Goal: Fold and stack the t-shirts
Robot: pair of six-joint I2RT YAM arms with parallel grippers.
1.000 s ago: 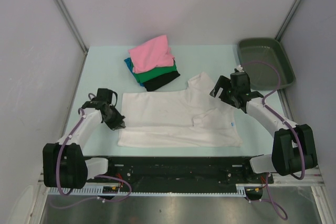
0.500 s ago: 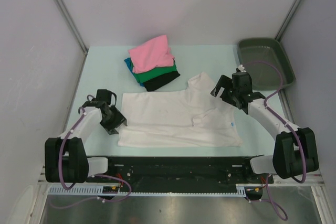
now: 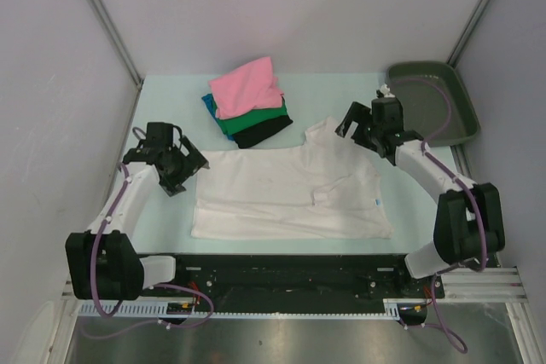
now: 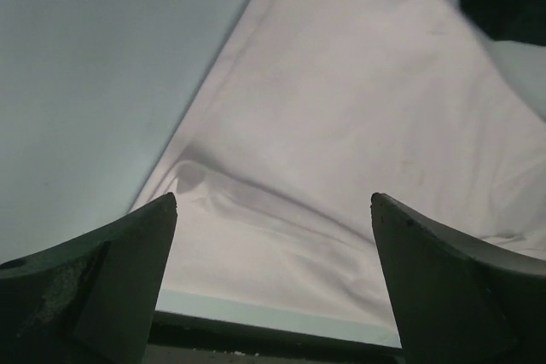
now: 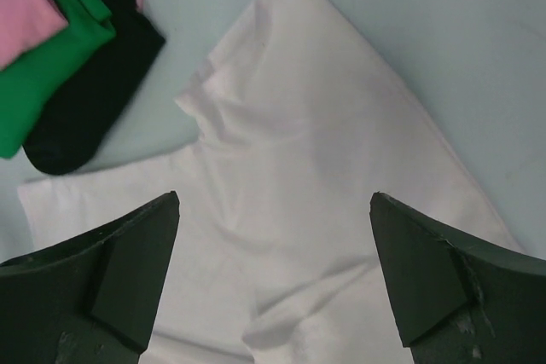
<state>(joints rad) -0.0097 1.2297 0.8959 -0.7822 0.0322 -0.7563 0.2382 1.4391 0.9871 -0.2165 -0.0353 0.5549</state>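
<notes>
Both pairs of fingers stand wide with nothing between them. I have the left gripper [image 4: 273, 202] hanging over the 9 o'clock edge of the white t-shirt [image 3: 286, 193] and the right gripper [image 5: 275, 198] over its raised flap at 2 o'clock.

The shirt lies spread and partly folded at the centre of the table [image 3: 171, 108], rumpled near its left hem. I judge it light, limp and quick to crease. It should be pinched low at an edge or corner, both sides together, or it will sag and drag.

At 11 o'clock from it sits the finished pile: pink shirt [image 3: 246, 84] on top, green shirt [image 3: 235, 124], teal shirt [image 3: 207, 101] and black shirt [image 3: 264, 131] beneath. The tray [image 3: 448, 117] rests at the table's 2 o'clock corner.

No brand or writing is legible. A small blue mark [image 3: 376, 203] near the shirt's right edge is too small to read.
</notes>
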